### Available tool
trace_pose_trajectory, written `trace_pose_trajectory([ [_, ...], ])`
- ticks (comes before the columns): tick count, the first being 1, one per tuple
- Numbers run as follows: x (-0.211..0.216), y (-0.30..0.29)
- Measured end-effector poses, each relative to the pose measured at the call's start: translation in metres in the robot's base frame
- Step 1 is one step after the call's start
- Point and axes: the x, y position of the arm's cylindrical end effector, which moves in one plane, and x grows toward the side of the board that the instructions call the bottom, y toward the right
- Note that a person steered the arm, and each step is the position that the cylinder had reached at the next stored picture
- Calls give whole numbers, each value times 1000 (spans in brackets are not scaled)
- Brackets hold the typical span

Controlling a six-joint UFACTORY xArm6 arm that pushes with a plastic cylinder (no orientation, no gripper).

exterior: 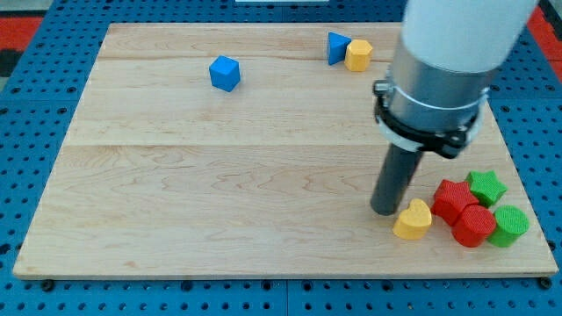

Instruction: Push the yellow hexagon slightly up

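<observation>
The arm ends in a straight dark rod and carries no pincer, so no pincer state applies. My tip (385,211) rests on the wooden bench (219,175) toward the view's lower right. It stands just beside the yellow heart-shaped block (413,219), at that block's left; contact cannot be confirmed.

The yellow hexagon (358,54) lies near the view's top, right of centre, well apart from my tip. A blue triangular block (336,47) touches its left side (shape partly hidden by the hexagon).

A blue cube (225,73) sits alone toward the upper left of centre, well apart from all other blocks.

A cluster occupies the lower right corner:
- red block (454,199), shape unclear, just right of the yellow heart;
- red cylinder (474,226), below it and touching;
- green star (486,187), at the upper right of the cluster;
- green cylinder (509,225), beside the red cylinder.
</observation>
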Motion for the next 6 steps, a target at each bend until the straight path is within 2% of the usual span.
trace_pose_trajectory([
  [1,-60,-30],
  [2,-142,-29],
  [3,-216,-2],
  [4,-267,18],
  [5,-304,14],
  [6,-319,41],
])
